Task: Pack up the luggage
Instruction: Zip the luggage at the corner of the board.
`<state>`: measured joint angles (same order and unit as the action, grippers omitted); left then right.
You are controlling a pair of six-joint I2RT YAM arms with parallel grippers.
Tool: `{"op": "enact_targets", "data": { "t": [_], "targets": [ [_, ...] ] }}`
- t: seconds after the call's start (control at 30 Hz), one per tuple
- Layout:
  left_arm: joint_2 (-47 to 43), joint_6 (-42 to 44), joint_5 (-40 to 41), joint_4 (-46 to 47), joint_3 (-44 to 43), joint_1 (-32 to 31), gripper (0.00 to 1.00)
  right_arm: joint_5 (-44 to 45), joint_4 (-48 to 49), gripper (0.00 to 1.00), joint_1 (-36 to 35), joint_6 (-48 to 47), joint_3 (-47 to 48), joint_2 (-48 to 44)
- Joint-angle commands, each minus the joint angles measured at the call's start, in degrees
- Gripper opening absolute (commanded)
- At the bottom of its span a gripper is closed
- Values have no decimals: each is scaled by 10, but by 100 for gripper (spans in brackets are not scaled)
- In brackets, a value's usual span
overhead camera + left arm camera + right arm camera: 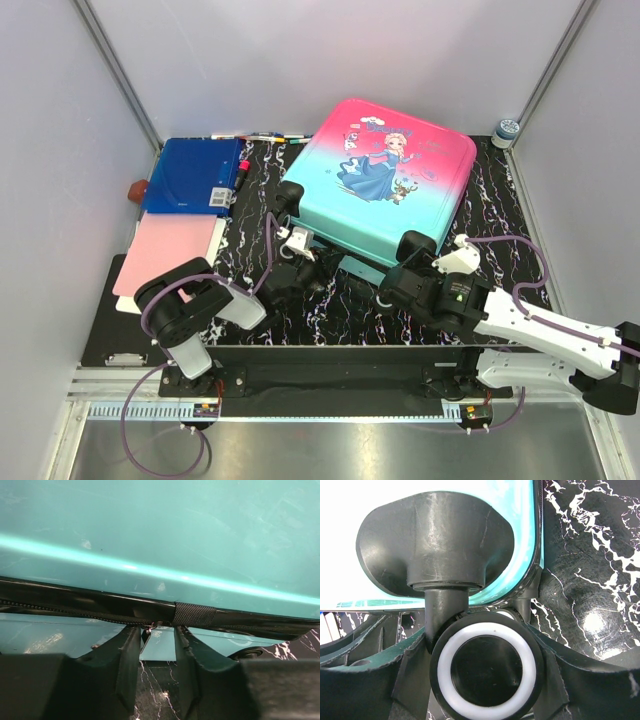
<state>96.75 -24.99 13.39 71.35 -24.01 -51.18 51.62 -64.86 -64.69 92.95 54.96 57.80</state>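
Note:
The luggage lies flat and closed on the black marbled mat, princess print facing up. My left gripper is at its near edge. In the left wrist view the teal shell and black zipper seam fill the top. The left gripper stands narrowly open, with the small metal zipper pull at its fingertips, close to the left finger. My right gripper is at the near right corner. In the right wrist view it is shut on a black-and-white caster wheel.
A blue folder and a pink pad lie at the left. Several markers lie along the back edge, and one red marker lies beside the folder. A small jar stands at the back right. Grey walls close in three sides.

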Motion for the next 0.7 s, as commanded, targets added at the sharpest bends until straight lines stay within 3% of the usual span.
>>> {"op": "enact_targets", "data": {
  "t": [0.0, 0.3, 0.43, 0.67],
  "targets": [
    [5, 30, 35, 86, -28, 6, 31, 54, -5, 0, 3, -8, 4, -22],
    [25, 35, 41, 85, -44, 7, 13, 54, -2, 0, 3, -14, 1, -32],
    [30, 37, 45, 89, -49, 6, 0, 56, 0, 0, 3, -15, 3, -27],
    [23, 56, 74, 101, -27, 6, 0, 59, 1, 0, 3, -19, 6, -24]
  ]
}}
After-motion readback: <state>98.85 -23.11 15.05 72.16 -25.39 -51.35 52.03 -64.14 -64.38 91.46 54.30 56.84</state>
